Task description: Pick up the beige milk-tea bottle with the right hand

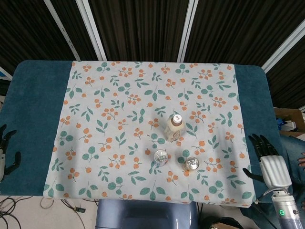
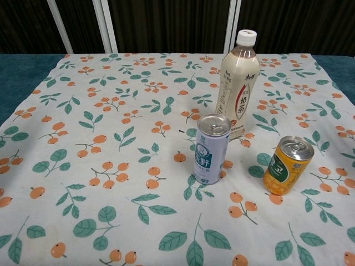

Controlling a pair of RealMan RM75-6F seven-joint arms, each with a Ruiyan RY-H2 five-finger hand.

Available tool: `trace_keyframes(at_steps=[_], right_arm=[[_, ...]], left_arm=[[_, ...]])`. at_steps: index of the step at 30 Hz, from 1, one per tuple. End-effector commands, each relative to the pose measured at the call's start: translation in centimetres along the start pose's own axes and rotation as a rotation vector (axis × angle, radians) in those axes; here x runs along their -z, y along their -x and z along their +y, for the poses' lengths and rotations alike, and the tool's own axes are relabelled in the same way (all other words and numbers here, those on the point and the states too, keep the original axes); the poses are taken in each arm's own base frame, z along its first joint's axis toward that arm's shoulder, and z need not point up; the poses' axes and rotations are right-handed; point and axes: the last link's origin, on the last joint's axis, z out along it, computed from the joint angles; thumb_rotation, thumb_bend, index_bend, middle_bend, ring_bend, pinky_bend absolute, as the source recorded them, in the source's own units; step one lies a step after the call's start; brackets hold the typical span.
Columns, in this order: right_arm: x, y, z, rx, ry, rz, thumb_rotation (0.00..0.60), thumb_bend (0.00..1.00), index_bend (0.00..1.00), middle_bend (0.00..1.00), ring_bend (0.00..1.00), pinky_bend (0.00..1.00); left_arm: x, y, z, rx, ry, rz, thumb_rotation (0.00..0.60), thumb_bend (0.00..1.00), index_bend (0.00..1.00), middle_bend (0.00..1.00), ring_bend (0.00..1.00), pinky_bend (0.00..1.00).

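The beige milk-tea bottle [image 1: 174,128] stands upright near the middle of the worktop [image 1: 33,114], on a white cloth [image 1: 119,105] printed with orange berries and green leaves. It has a white cap and a label with dark and red characters down its front.

The right hand [image 1: 268,160] is at the right edge of the worktop, over the blue surface just beyond the cloth's right border, toward the near side. Its dark fingers [image 1: 257,142] are spread apart and point toward the far side, and it holds nothing. The bottle lies well apart from this hand, to its left and somewhat farther away, with a wide stretch of cloth between them. Only the head view shows this hand.

Two cans stand on the near side of the bottle. A pale blue-and-white can [image 2: 211,148] stands just in front of the bottle and slightly left of it; in the chest view it overlaps the bottle's lower body, though from above the two are apart. An orange-and-green can [image 2: 288,164] stands to the right of the first one, nearer the right hand than the bottle is.

The left hand [image 1: 5,151] shows at the left edge of the head view, beside the near left part of the worktop, fingers apart and holding nothing.
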Motion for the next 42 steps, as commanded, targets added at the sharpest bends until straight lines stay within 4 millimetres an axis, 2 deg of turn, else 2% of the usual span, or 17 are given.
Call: trace_keyframes(at_steps=[1, 4, 5, 6, 11, 14, 18, 21, 26, 31, 35, 42], right_arm=[[-3.8, -0.3, -0.9, -0.026, -0.037, -0.017, 0.6, 0.21, 0.02, 0.08, 0.02, 0.2], [-6.6, -0.1, -1.6, -0.082, -0.048, -0.058, 0.6, 0.21, 0.02, 0.08, 0.02, 0.2], [-8.8, 0.9, -3.0, -0.183, -0.058, -0.123, 0.6, 0.21, 0.02, 0.08, 0.02, 0.2], [-9.9, 1.2, -3.5, -0.217, -0.063, -0.155, 0.6, 0.21, 0.02, 0.08, 0.02, 0.2], [-12.5, 2.3, -5.5, -0.331, -0.082, -0.219, 0.6, 0.21, 0.02, 0.08, 0.02, 0.2], [-14.4, 3.4, -7.7, -0.47, -0.09, -0.295, 0.6, 0.21, 0.02, 0.08, 0.02, 0.2], [-16.2, 4.3, -9.2, -0.588, -0.087, -0.355, 0.6, 0.19, 0.02, 0.08, 0.02, 0.2], [-17.2, 5.0, -9.9, -0.634, -0.086, -0.374, 0.6, 0.19, 0.01, 0.08, 0.02, 0.2], [-17.7, 6.1, -10.9, -0.657, -0.102, -0.396, 0.6, 0.19, 0.01, 0.08, 0.02, 0.2], [-18.5, 7.7, -12.8, -0.702, -0.12, -0.413, 0.6, 0.19, 0.01, 0.08, 0.03, 0.2], [-18.9, 8.1, -13.6, -0.702, -0.139, -0.421, 0.6, 0.19, 0.01, 0.08, 0.03, 0.2], [-19.9, 8.8, -14.9, -0.703, -0.147, -0.416, 0.6, 0.19, 0.02, 0.1, 0.11, 0.2]], left_arm=[[0.0, 0.1, 0.0, 0.0, -0.002, -0.009, 0.6, 0.48, 0.15, 0.0, 0.03, 0.01], [-0.1, 0.2, 0.0, -0.005, 0.001, -0.013, 0.6, 0.48, 0.15, 0.0, 0.03, 0.01], [-0.1, 0.1, 0.0, 0.002, -0.005, -0.01, 0.6, 0.48, 0.15, 0.0, 0.03, 0.01], [-0.2, 0.0, 0.0, 0.006, -0.007, -0.01, 0.6, 0.48, 0.15, 0.0, 0.03, 0.01], [-0.2, 0.1, 0.0, 0.0, -0.006, -0.018, 0.6, 0.48, 0.15, 0.0, 0.03, 0.01], [-0.2, 0.1, 0.0, 0.002, -0.007, -0.018, 0.6, 0.48, 0.15, 0.0, 0.03, 0.01], [-0.2, -0.1, 0.0, 0.01, -0.01, -0.011, 0.6, 0.48, 0.15, 0.0, 0.03, 0.01], [-0.2, -0.1, -0.1, 0.011, -0.01, -0.011, 0.6, 0.48, 0.15, 0.0, 0.03, 0.01], [-0.3, -0.2, -0.1, 0.017, -0.013, -0.01, 0.6, 0.48, 0.15, 0.0, 0.03, 0.01], [-0.2, -0.3, -0.2, 0.025, -0.017, -0.008, 0.6, 0.48, 0.15, 0.0, 0.03, 0.01], [-0.2, -0.3, -0.2, 0.024, -0.018, -0.009, 0.6, 0.48, 0.15, 0.0, 0.03, 0.01], [-0.3, -0.3, -0.2, 0.023, -0.02, -0.009, 0.6, 0.48, 0.15, 0.0, 0.03, 0.01]])
